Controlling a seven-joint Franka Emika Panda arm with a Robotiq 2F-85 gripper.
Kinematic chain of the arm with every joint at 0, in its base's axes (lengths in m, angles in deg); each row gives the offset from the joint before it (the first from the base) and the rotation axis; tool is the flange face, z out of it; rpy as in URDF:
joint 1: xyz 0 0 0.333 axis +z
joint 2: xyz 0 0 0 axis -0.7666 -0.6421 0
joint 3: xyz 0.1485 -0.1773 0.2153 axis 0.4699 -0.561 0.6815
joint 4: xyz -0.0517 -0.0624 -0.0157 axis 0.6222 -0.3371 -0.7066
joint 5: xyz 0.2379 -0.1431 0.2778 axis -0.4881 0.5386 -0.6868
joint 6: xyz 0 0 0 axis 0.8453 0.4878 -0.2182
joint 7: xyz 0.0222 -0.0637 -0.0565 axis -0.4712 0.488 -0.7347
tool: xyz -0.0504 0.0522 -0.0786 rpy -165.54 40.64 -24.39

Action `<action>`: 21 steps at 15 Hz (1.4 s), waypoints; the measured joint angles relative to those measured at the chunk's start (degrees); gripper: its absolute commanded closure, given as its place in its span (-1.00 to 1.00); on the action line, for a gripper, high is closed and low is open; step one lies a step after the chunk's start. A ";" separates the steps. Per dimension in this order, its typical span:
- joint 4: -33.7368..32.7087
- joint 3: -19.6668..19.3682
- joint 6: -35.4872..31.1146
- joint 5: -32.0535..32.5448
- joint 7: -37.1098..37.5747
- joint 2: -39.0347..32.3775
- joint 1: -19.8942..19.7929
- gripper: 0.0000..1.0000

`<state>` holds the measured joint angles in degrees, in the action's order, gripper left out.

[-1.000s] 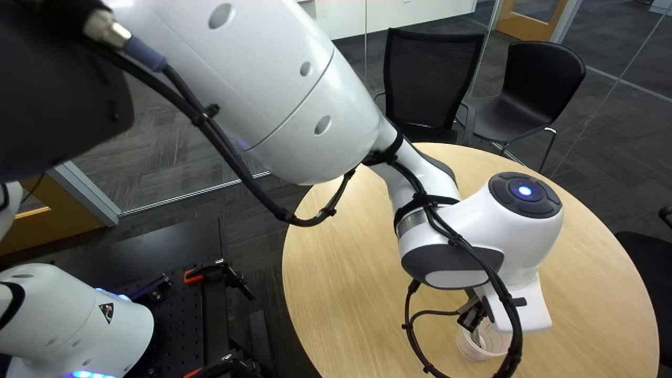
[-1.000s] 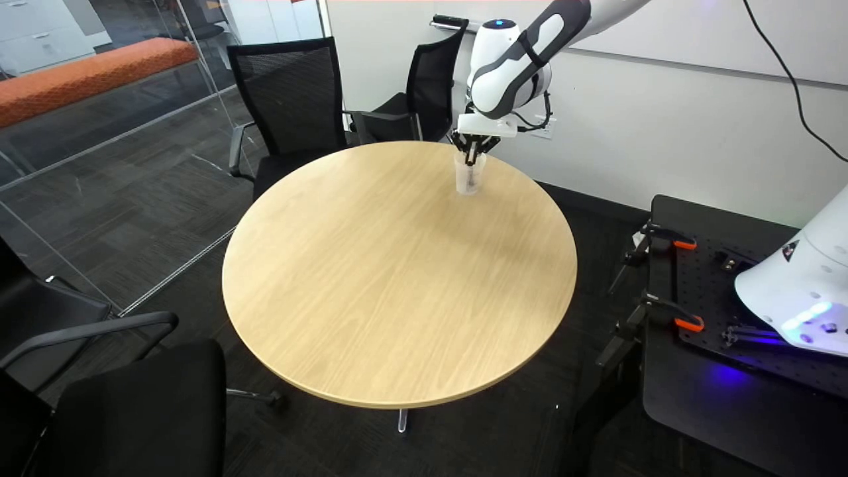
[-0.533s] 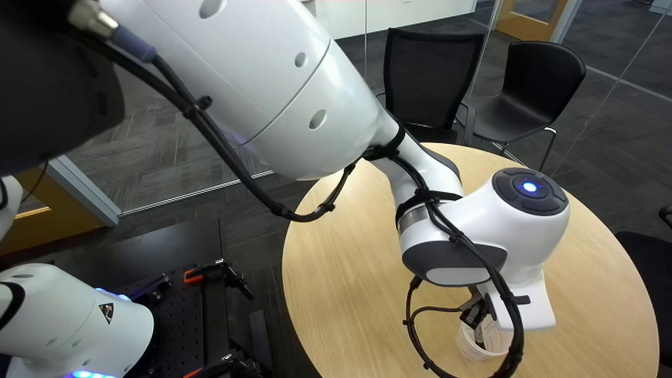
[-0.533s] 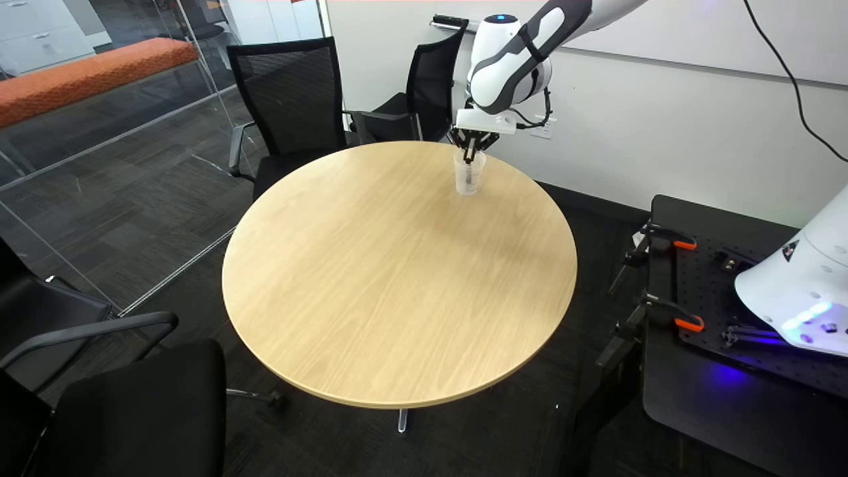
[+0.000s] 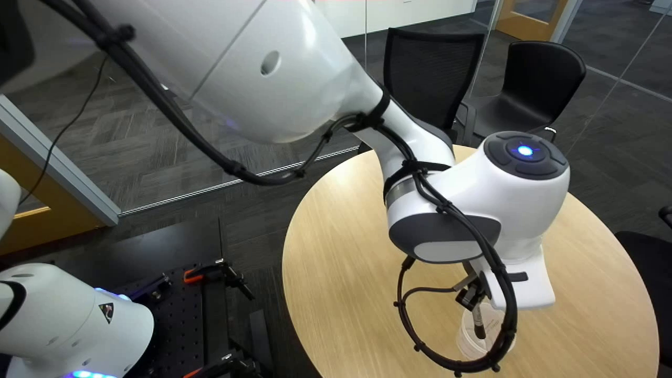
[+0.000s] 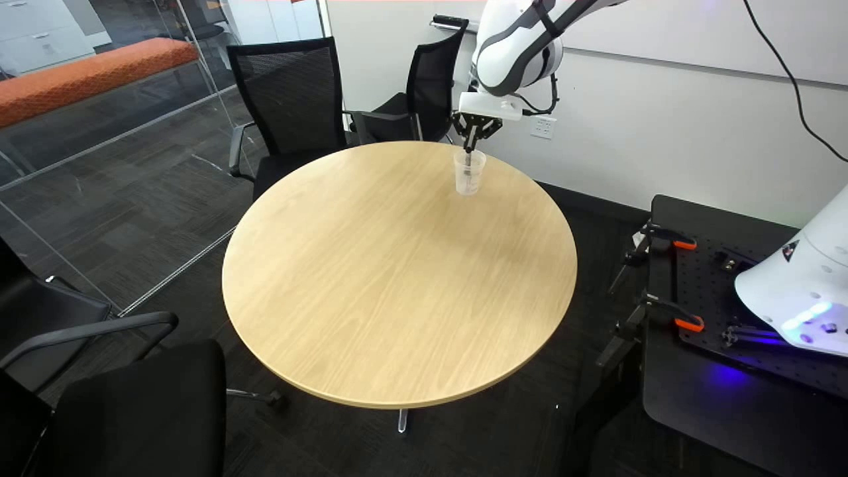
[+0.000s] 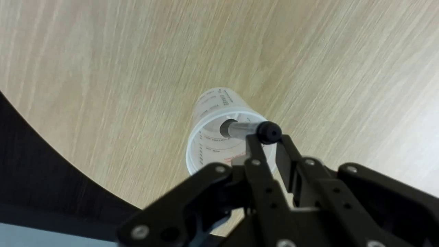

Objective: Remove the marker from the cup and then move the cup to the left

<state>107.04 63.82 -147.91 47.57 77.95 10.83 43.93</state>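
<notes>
The cup (image 7: 202, 103) is translucent whitish plastic with a wide rim. It stands upright on the round wooden table, near its edge, and shows in both exterior views (image 5: 467, 341) (image 6: 469, 184). My gripper (image 7: 268, 138) is above the cup, its fingertips shut on the black top end of the marker (image 7: 241, 129). The marker has a greyish barrel and dark ends. It hangs down from the gripper (image 5: 474, 300), tilted, with its lower part within the cup's outline in both exterior views (image 5: 479, 324) (image 6: 468, 163). The gripper also shows above the rim (image 6: 471, 140).
The round wooden table (image 6: 397, 278) carries the cup close to its rim. Black chairs (image 6: 291, 99) stand around it. A white wall (image 6: 616, 126) is behind the arm. A black robot stand (image 6: 682, 391) with orange-tipped clamps is beside the table.
My gripper has risen with the marker in it, and the marker's lower end has lifted inside the cup. The cup stays in its place on the table.
</notes>
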 measured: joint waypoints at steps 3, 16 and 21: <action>5.64 -1.21 -1.77 1.53 0.04 5.36 2.66 0.92; 19.10 -16.74 -17.98 31.11 8.07 13.61 22.90 0.92; 19.07 -16.44 -21.70 34.75 7.83 11.36 24.91 0.92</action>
<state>126.11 47.38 -169.60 82.32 85.78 22.19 68.84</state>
